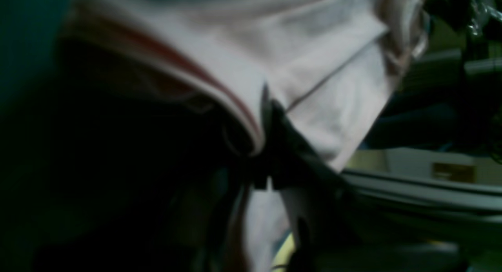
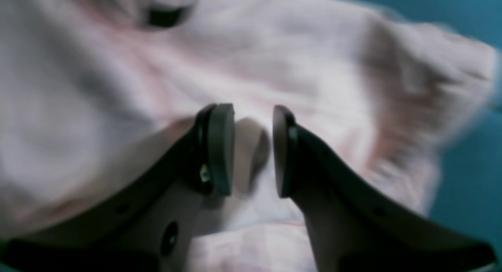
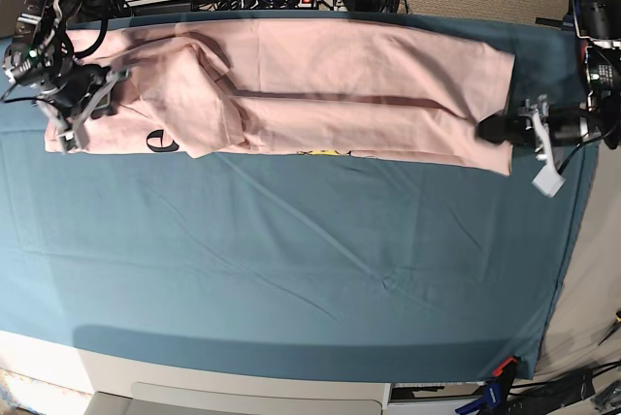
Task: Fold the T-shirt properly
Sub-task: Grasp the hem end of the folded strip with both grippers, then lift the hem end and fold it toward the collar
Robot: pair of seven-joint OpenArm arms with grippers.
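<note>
Item, nearest the lens: my right gripper [image 2: 253, 150], two dark pads standing a narrow way apart with nothing between them, poised over pale pink cloth with the pads' shadow on it; in the base view it sits at about 9 o'clock, over the garment's end there. Item: the T-shirt [image 3: 340, 85], pale pink, laid out as a long band across the far part of the teal table cloth [image 3: 291, 260], running from 9 o'clock toward 3 o'clock, folded over lengthwise so a crease runs along its middle; a scrap of black print shows at its near edge toward 9 o'clock, a trace of yellow print at the near edge mid-length. Item: my left gripper [image 3: 497, 130], at 3 o'clock, fingers pinched together on the T-shirt's edge at that end; my left wrist view, dim and blurred, shows pink fabric with a stitched hem draped across the dark fingers [image 1: 274, 146]. Item: cables and power strips beyond the table at 12 o'clock.
</note>
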